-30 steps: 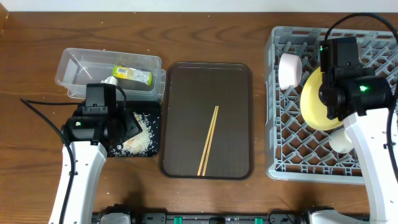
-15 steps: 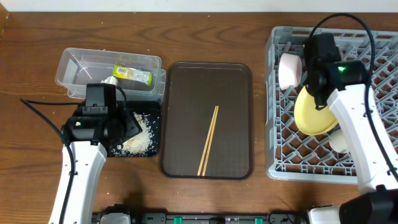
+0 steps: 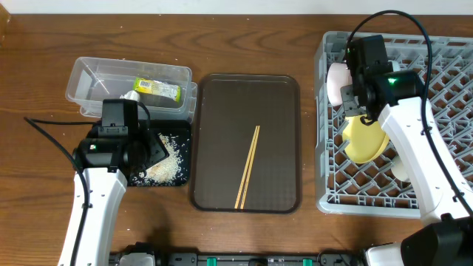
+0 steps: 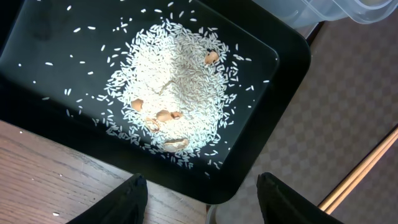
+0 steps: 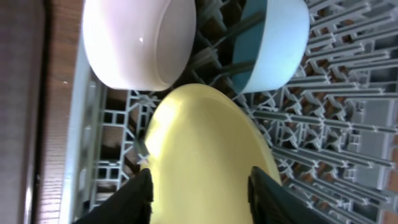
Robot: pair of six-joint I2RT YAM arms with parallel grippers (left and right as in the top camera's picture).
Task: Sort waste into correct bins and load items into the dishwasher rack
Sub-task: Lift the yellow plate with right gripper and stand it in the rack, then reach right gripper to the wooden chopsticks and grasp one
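Counts: 1 yellow plate (image 5: 205, 143), 2 bowls, 1 cup, 2 chopsticks (image 3: 247, 167), 1 snack wrapper (image 3: 157, 89), 1 paper scrap (image 3: 131, 96), 1 heap of rice (image 4: 180, 93), 2 bins, 1 brown serving tray (image 3: 222, 118), 1 dishwasher rack (image 3: 443, 74)

Clear tub (image 3: 89, 85), far left of the table (image 3: 244, 37): holds the wrapper and the paper scrap beside it, the scrap partly under the left arm. Black tray (image 4: 280, 93), just in front of the tub: rice spread over the middle with a few tan bits (image 4: 163, 114) in it, loose grains toward the edges. Brown serving tray in the centre: only the two chopsticks, lying side by side, near touching, on a slant.

Rack on the right: white bowl (image 5: 140, 40) and light blue bowl (image 5: 273, 46) on edge next to each other at the left side, plate standing tilted among the pegs just in front of them, pale green cup (image 3: 396, 167) nearer the front, partly hidden by the right arm.

Left gripper (image 4: 208, 202): jaws spread, nothing between, over the near rim of the black tray. Right gripper (image 5: 199, 186): jaws spread, over the plate, plate face showing between them; contact cannot be told
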